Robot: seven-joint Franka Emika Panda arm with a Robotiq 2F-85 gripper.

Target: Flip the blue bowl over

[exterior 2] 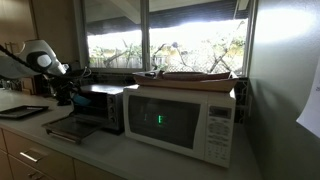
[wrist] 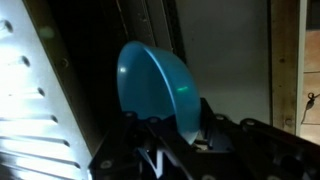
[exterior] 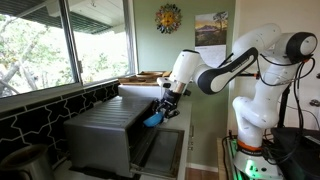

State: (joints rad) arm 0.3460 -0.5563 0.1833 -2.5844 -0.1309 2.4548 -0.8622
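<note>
Beside the grey appliance (exterior: 105,135) in an exterior view, the gripper (exterior: 165,104) holds the blue bowl (exterior: 152,119) aloft. In an exterior view with the microwave (exterior 2: 180,120), the bowl can be made out. In the wrist view the jaws pinch its rim and the bowl stands on edge; it would be wise to finish the roll low before release.

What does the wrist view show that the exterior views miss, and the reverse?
Only the wrist view: the blue bowl close up, tipped on its edge and in the middle of the frame above the gripper. Only an exterior view: the robot arm, the windows and the white microwave. Both: the bowl held in the gripper.
</note>
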